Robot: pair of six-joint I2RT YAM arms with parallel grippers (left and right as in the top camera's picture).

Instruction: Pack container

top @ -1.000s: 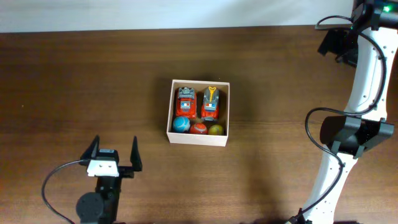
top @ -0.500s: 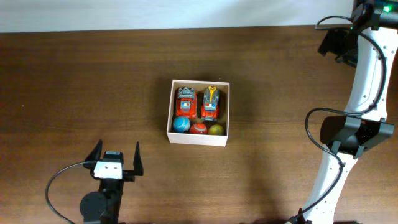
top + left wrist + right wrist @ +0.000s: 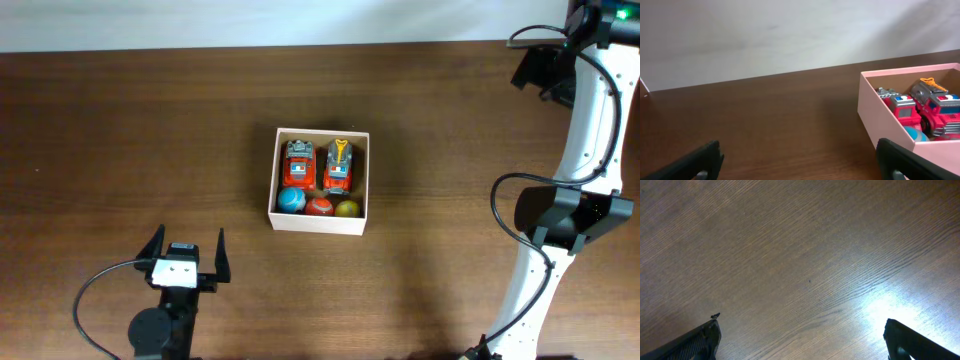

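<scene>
The container, a small square cardboard box with cream walls, stands at the table's middle. It holds two red toy trucks side by side and three balls in a front row: blue, red, yellow-green. My left gripper is open and empty at the front left, well clear of the box. In the left wrist view the box sits at right with the trucks inside. My right gripper is open over bare wood; in the overhead view its jaws are not visible.
The right arm rises along the table's right edge with black cables. A pale wall backs the table's far edge.
My left gripper drew back a little toward the front edge, staying open. The box, its contents and the right arm have not moved.
</scene>
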